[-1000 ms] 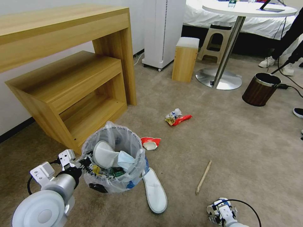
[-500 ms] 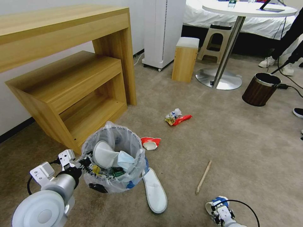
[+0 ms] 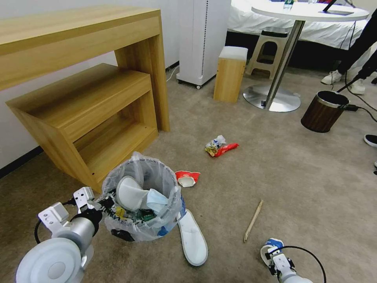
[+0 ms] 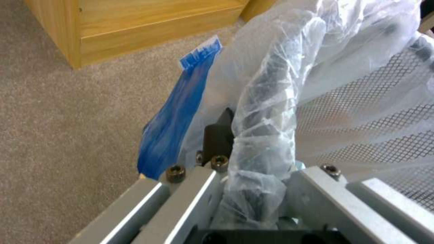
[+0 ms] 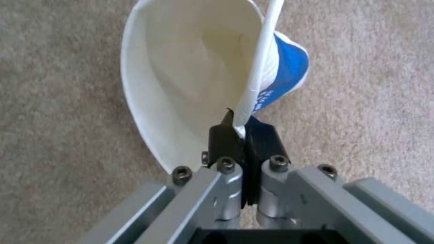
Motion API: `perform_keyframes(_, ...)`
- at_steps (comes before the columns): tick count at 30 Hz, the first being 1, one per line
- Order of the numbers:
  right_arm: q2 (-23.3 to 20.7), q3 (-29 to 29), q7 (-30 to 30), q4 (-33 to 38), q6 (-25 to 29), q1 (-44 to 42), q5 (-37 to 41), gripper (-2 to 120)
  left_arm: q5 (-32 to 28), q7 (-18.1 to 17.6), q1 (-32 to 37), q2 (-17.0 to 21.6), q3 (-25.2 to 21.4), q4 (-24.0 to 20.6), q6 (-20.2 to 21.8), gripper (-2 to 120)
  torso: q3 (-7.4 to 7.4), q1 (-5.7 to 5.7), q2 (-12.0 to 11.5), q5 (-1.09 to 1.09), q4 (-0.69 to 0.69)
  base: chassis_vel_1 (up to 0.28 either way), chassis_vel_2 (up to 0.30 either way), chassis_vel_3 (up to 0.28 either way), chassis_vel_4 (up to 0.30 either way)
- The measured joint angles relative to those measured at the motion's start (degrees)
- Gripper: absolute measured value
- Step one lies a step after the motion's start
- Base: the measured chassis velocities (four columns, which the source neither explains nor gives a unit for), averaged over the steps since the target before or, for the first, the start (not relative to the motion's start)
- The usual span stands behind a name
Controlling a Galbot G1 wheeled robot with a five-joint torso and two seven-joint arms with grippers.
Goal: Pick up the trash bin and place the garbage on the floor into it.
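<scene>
Floor: beige short-pile carpet (image 3: 298,173) runs across the room, with a wooden desk (image 3: 78,47) and its lower shelf unit at the left and a round white table (image 3: 310,11) on a metal pedestal at the back.
Trash bin: a small round bin (image 3: 143,198) lined with a crinkly clear bag stands on the carpet just in front of the shelf unit; a white slipper, a light-blue mask and other litter lie inside it.
Left gripper: the left gripper (image 3: 103,203) sits at the bin's near-left rim; in the left wrist view its fingers (image 4: 219,135) are clamped on the bag-wrapped rim (image 4: 267,112), with a blue strip of plastic hanging beside them.
Right gripper: the right gripper (image 3: 275,251) is low over the carpet at the near right; in the right wrist view its black fingers (image 5: 223,137) are pressed together on the wall of a blue paper cup (image 5: 190,74), whose white inside faces the camera.
Loose litter: a white slipper (image 3: 192,237) lies touching the bin's base on its right; a crushed red-and-white cup (image 3: 187,178) lies just behind the bin; a red wrapper (image 3: 220,147) with crumpled paper lies farther out; a wooden stick (image 3: 253,221) lies between the slipper and the right gripper.
Second bin: a brown wood-grain bin (image 3: 324,111) with a metal rim stands tilted at the far right.
</scene>
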Motion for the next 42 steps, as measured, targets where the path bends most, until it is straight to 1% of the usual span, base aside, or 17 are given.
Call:
perform_keyframes(4,-0.1,0.4,0.1,0.3,2.2,-0.4,-1.5,0,0.0,0.0,0.0,0.0,0.0,0.0,0.0,1,0.0,0.0,0.0,0.03,0.0,0.0,0.0,0.0,0.0)
perform_keyframes(11,0.0,4.0,0.0,5.7,4.1,-1.0,-3.2,0,0.1,0.0,-0.2,0.1,0.3,0.3,-0.1,1,0.0,0.0,0.0,0.01,0.01,0.0,0.0,0.0,0.0)
perform_keyframes(17,-0.2,7.3,0.1,11.1,7.6,0.3,-9.2,0,0.7,-0.1,-0.2,0.2,1.2,0.5,-0.1,1,0.0,0.0,0.0,0.0,0.01,0.0,0.0,0.0,0.0)
perform_keyframes(19,-0.4,8.4,0.2,14.4,9.0,1.0,-11.3,0,0.9,-0.1,0.0,0.5,1.3,0.5,-0.1,1,0.0,0.0,0.0,0.0,0.0,0.0,0.0,0.0,0.0)
perform_keyframes(20,-0.4,8.4,0.2,14.4,9.0,1.0,-11.3,0,0.9,-0.1,0.0,0.5,1.3,0.5,-0.1,1,0.0,0.0,0.0,0.0,0.0,0.0,0.0,0.0,0.0)
perform_keyframes(23,-0.6,9.3,0.3,19.9,10.4,2.6,-11.9,0,1.4,-0.1,0.2,0.9,1.5,0.7,-0.1,1,0.0,0.0,0.0,0.0,0.01,0.0,0.0,0.0,0.0)
perform_keyframes(28,-0.7,9.5,0.2,23.6,11.3,3.9,-11.5,0,1.7,-0.1,0.3,0.9,1.8,0.9,0.0,1,0.0,0.0,0.0,0.0,0.01,0.0,0.0,0.0,0.0)
perform_keyframes(29,-0.8,9.6,-0.1,25.4,12.1,4.7,-10.8,0,1.9,-0.1,0.3,0.8,2.0,1.0,0.0,1,0.0,0.0,0.0,0.0,0.01,0.0,0.0,0.0,0.0)
perform_keyframes(32,-1.0,9.9,-1.1,26.8,13.5,5.6,-10.0,0,2.0,-0.1,0.3,0.7,2.4,1.1,0.0,1,0.0,0.0,0.0,0.0,0.0,0.0,0.0,0.0,0.0)
perform_keyframes(33,-1.1,10.0,-2.2,27.2,15.1,6.2,-9.3,0,2.1,-0.1,0.3,0.7,2.6,1.1,0.0,1,0.0,0.0,0.0,0.0,0.0,0.0,0.0,0.0,0.0)
perform_keyframes(34,-1.1,10.0,-2.2,27.2,15.1,6.2,-9.3,0,2.1,-0.1,0.3,0.7,2.6,1.1,0.0,1,0.0,0.0,0.0,0.0,0.0,0.0,0.0,0.0,0.0)
perform_keyframes(36,-1.2,9.9,-7.3,26.9,21.4,7.4,-7.1,0,2.3,-0.1,0.3,0.7,3.8,1.1,0.1,1,0.0,0.0,0.0,0.0,0.0,0.0,0.0,0.0,0.0)
perform_keyframes(37,-1.2,9.9,-8.7,26.6,23.1,7.7,-6.4,0,2.5,-0.1,0.3,0.7,4.2,1.1,0.1,1,0.0,0.0,0.0,-0.01,0.01,0.0,0.0,0.0,0.0)
perform_keyframes(38,-1.2,9.9,-8.7,26.6,23.1,7.7,-6.4,0,2.5,-0.1,0.3,0.7,4.2,1.1,0.1,1,0.0,0.0,0.0,-0.01,0.01,0.0,0.0,0.0,0.0)
perform_keyframes(40,-1.2,9.0,-18.4,24.3,32.6,9.1,-2.5,0,2.7,-0.1,0.5,0.8,6.2,1.0,0.2,1,0.0,0.0,0.0,0.0,0.0,0.0,0.0,0.0,0.0)
perform_keyframes(41,-1.1,8.8,-20.2,23.8,34.4,9.4,-1.9,0,2.6,-0.1,0.5,0.8,6.6,1.0,0.3,1,0.0,0.0,0.0,0.0,0.0,0.0,0.0,0.0,0.0)
perform_keyframes(42,-1.1,8.8,-20.2,23.8,34.4,9.4,-1.9,0,2.6,-0.1,0.5,0.8,6.6,1.0,0.3,1,0.0,0.0,0.0,0.0,0.0,0.0,0.0,0.0,0.0)
